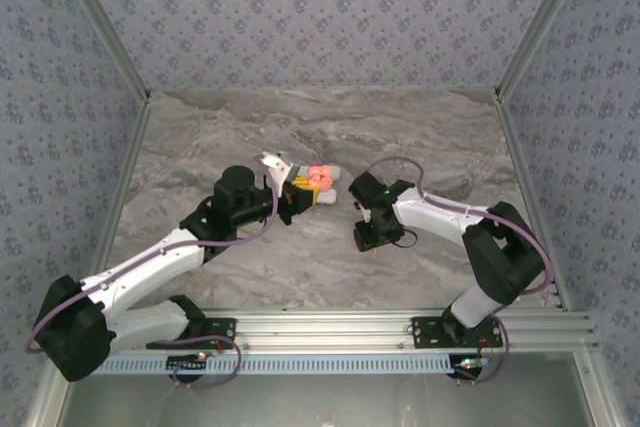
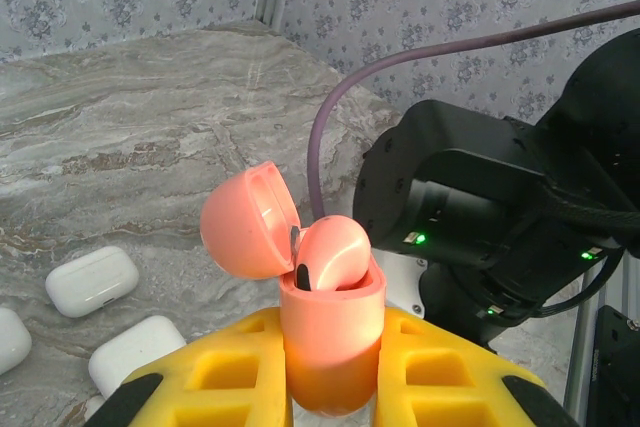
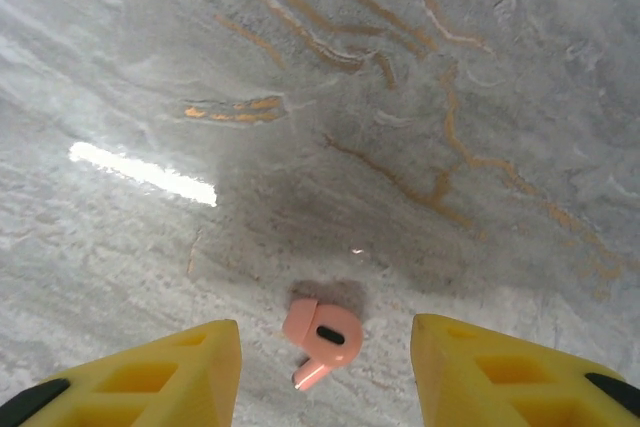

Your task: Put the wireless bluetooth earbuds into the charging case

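Probably light, hard and slick, the loose bud [image 3: 322, 337] lies on the table [image 3: 300, 97] at six o'clock in the right wrist view, between the right gripper's [image 3: 330, 372] parted, empty fingers. I would pinch its rounded head; the stem points to seven o'clock. The left gripper [image 2: 332, 359] clamps the open case [image 2: 330, 332], one bud [image 2: 335, 252] seated.

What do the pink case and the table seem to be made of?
The pink case looks like smooth satin plastic: soft even sheen, no texture. The table may be polished marble or marble print: grey with brown veins, bright glare streak.
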Motion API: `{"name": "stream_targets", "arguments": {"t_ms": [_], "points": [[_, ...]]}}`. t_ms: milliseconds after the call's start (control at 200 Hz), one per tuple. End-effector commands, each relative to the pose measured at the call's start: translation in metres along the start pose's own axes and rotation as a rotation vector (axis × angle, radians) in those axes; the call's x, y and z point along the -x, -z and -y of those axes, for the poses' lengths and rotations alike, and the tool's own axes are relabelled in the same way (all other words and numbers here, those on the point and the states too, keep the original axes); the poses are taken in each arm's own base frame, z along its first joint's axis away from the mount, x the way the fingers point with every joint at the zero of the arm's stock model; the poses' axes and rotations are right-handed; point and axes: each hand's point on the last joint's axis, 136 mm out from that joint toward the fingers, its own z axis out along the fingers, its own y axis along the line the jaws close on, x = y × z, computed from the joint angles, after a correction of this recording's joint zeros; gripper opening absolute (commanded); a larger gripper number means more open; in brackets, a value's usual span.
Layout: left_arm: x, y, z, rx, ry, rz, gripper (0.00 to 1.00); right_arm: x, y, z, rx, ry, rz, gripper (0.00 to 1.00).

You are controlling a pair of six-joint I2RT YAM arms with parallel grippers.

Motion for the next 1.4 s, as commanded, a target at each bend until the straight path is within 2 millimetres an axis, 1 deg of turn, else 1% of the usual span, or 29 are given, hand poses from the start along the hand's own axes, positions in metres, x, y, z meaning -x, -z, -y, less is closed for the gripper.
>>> {"name": "stream_targets", "arguments": {"t_ms": [0,190,340,470,650,785,885,1009,1119,1254,1349,1379,1384,1394], "points": [[0.024,0.005,0.008,-0.013,-0.034,0.054,0.00,-0.002,-0.005,0.005,-0.032,0.020,-0.032,0.49],[0.022,0.005,0.008,-0.011,-0.033,0.049,0.00,-0.002,-0.013,0.001,-0.034,0.031,-0.050,0.45],[0.022,0.005,0.007,-0.009,-0.035,0.049,0.00,-0.003,-0.019,-0.001,-0.031,0.034,-0.056,0.39],[0.023,0.006,0.007,-0.007,-0.036,0.049,0.00,-0.003,-0.020,-0.003,-0.027,0.035,-0.058,0.33],[0.023,0.005,0.007,-0.006,-0.038,0.049,0.00,-0.002,-0.010,-0.001,-0.033,0.033,-0.042,0.28],[0.023,0.004,0.007,-0.008,-0.037,0.048,0.00,0.002,0.009,0.004,-0.049,0.025,0.012,0.28],[0.024,0.001,0.008,-0.017,-0.033,0.048,0.00,0.013,0.038,0.008,-0.051,0.012,0.108,0.28],[0.028,-0.004,0.012,-0.049,-0.027,0.050,0.00,0.035,0.087,0.011,-0.026,-0.010,0.286,0.28],[0.033,-0.009,0.017,-0.082,-0.022,0.060,0.00,0.059,0.142,0.011,0.024,-0.019,0.486,0.27],[0.039,-0.013,0.022,-0.117,-0.014,0.079,0.00,0.082,0.203,0.008,0.061,-0.009,0.697,0.27],[0.043,-0.016,0.026,-0.144,-0.011,0.090,0.00,0.095,0.241,0.002,0.095,0.009,0.820,0.27],[0.043,-0.017,0.027,-0.151,-0.010,0.089,0.00,0.099,0.247,0.000,0.106,0.013,0.848,0.27],[0.043,-0.017,0.028,-0.152,-0.011,0.090,0.00,0.101,0.255,-0.001,0.113,0.013,0.866,0.27],[0.043,-0.017,0.028,-0.155,-0.011,0.091,0.00,0.103,0.261,-0.002,0.120,0.015,0.883,0.27]]}}
